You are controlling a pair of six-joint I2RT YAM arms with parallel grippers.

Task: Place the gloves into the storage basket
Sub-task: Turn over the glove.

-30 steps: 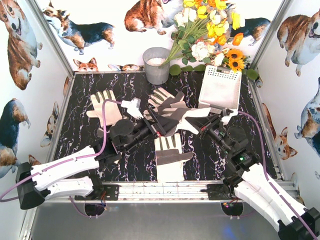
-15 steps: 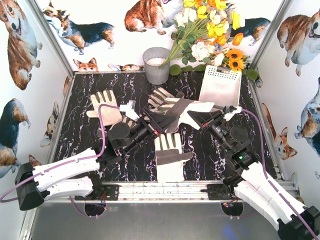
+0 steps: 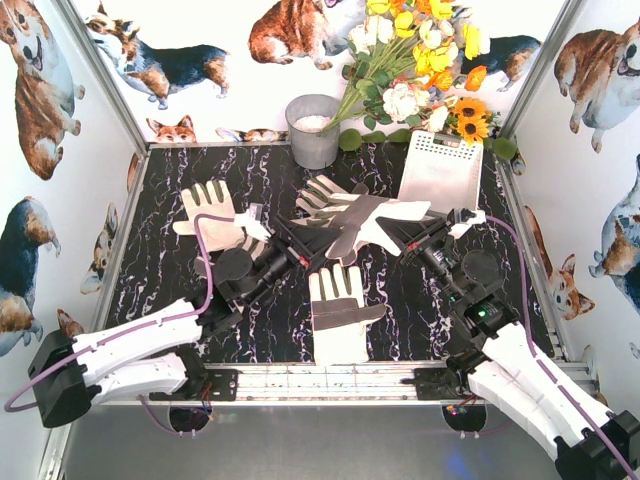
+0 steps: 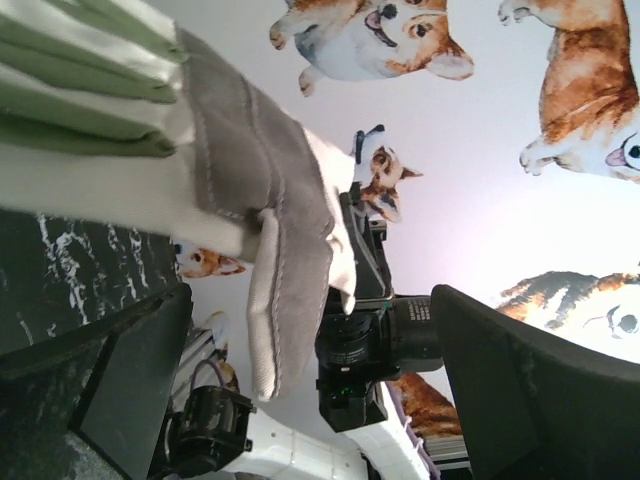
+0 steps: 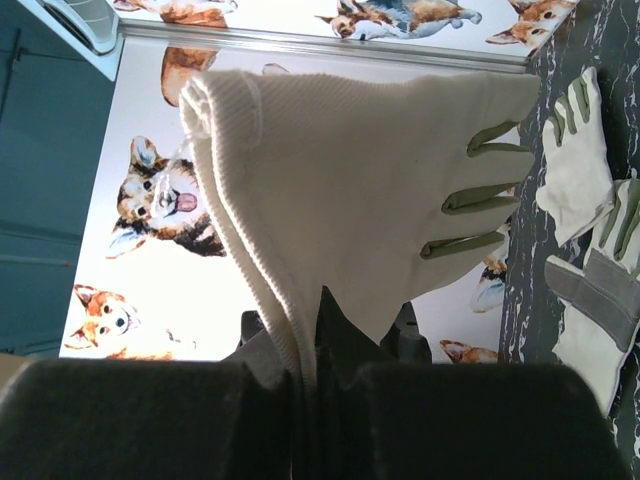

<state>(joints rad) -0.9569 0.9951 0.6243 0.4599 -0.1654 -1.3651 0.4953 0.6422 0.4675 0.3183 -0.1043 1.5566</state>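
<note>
My right gripper [image 3: 408, 238] is shut on the cuff of a cream-white glove [image 3: 372, 218] with a grey-brown patch and holds it above the table's middle; in the right wrist view [image 5: 320, 365] the glove [image 5: 350, 180] hangs out from the jaws. My left gripper [image 3: 300, 234] is open just left of that glove; in the left wrist view [image 4: 305, 330] the glove [image 4: 280, 250] hangs between the spread fingers without being pinched. Another glove [image 3: 315, 194] lies under the held one. A third glove [image 3: 208, 214] lies at the left and another [image 3: 340, 310] at the near centre. The white perforated storage basket [image 3: 440, 172] leans at the back right.
A grey metal bucket [image 3: 313, 130] stands at the back centre. Artificial flowers [image 3: 420, 60] spread over the back right corner beside the basket. Corgi-printed walls enclose the black marble table [image 3: 170, 270] on three sides.
The right gripper has lifted the glove up and toward the back right. The left gripper has drawn back a little to the left, still right at the glove.
</note>
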